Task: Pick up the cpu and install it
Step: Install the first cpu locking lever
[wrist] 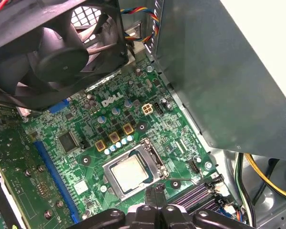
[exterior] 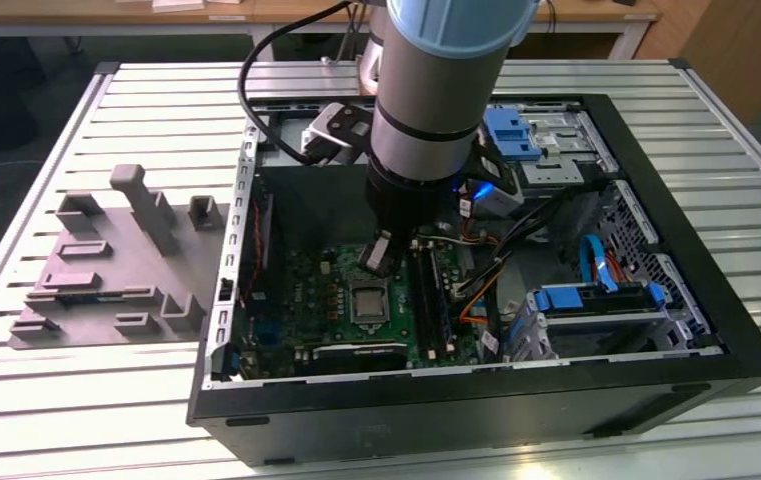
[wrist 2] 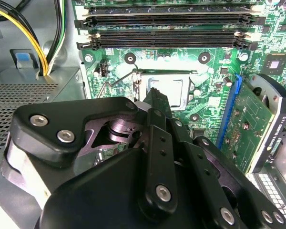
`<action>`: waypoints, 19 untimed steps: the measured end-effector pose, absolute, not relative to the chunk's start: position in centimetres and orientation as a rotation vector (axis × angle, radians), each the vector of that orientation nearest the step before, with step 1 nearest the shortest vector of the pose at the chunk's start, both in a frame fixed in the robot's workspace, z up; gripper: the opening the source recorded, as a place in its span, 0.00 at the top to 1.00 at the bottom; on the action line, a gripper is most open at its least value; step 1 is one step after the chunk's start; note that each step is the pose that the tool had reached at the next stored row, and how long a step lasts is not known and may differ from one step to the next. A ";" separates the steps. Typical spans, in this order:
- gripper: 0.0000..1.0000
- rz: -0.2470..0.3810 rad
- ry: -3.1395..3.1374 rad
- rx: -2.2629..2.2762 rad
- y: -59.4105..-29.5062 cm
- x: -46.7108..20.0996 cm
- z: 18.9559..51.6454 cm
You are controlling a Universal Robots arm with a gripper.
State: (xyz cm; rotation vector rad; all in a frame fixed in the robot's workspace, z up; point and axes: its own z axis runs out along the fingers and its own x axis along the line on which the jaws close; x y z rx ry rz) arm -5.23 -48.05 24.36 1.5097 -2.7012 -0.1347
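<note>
Where the socket frame (wrist: 133,174) opens, cpu (wrist: 130,172) flat, face-up.

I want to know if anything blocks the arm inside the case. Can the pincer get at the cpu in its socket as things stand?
Probably yes. The pincer hangs just beside the cpu, which lies bare in the socket frame. The fan and cables sit off to the sides, not between them.

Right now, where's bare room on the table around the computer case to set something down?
Bare slatted table lies in front of the grey plastic blocks and along the exterior view's left. Another strip runs past the computer case on the right. Inside the case is crowded: arm, cables, drive cages.
</note>
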 end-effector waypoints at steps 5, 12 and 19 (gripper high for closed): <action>0.89 -0.135 -2.701 1.510 -48.0 -5.2 24.4; 0.89 -0.162 -2.712 1.518 -48.1 -5.3 24.7; 0.89 -0.244 -2.733 1.534 -48.1 -5.2 24.6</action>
